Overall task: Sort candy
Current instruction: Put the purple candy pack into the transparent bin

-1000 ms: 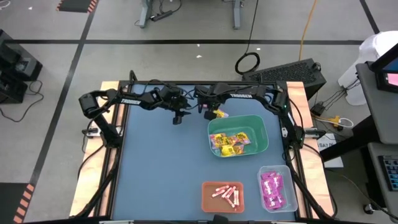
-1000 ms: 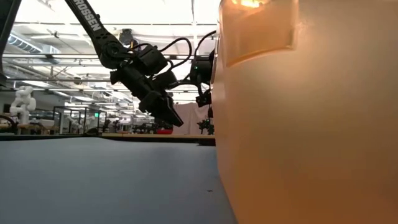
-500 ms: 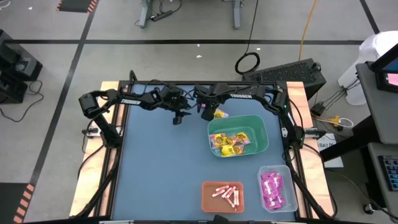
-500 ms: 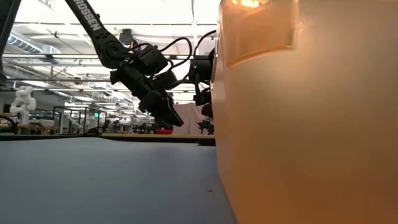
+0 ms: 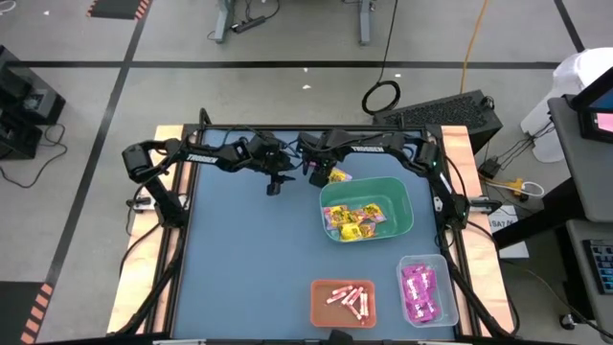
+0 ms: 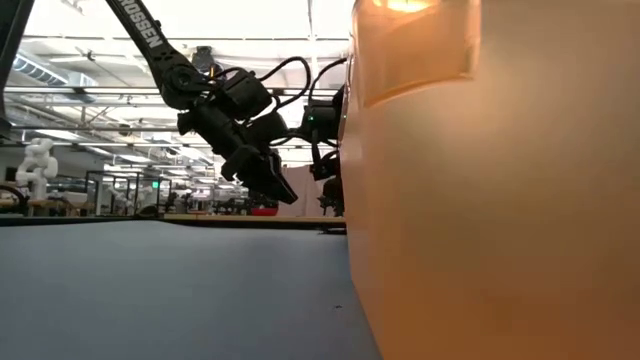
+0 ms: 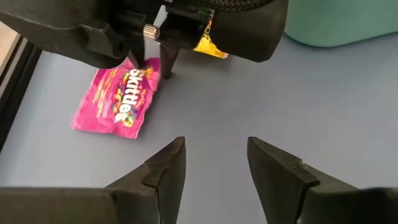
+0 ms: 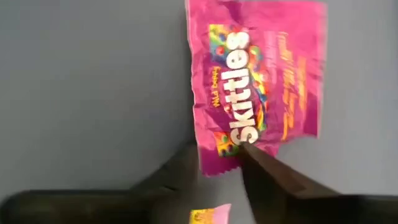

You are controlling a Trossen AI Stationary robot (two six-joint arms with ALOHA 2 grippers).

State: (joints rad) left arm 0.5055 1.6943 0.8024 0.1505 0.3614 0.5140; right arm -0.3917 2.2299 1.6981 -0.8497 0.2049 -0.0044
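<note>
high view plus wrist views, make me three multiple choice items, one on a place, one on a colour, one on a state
1. Where do the sticks lie?
A. green bin
B. orange bin
C. clear bin

2. What colour is the loose packet at the right hand?
A. magenta
B. yellow
C. green

3. How is the left hand?
A. shut on a packet
B. shut on a stick
C. open and empty

Key:
1 B, since the high view shows the pink-white sticks in the orange bin.
2 A, since both wrist views show a magenta wrapper.
3 C, since its fingers stand apart over bare table.
</note>
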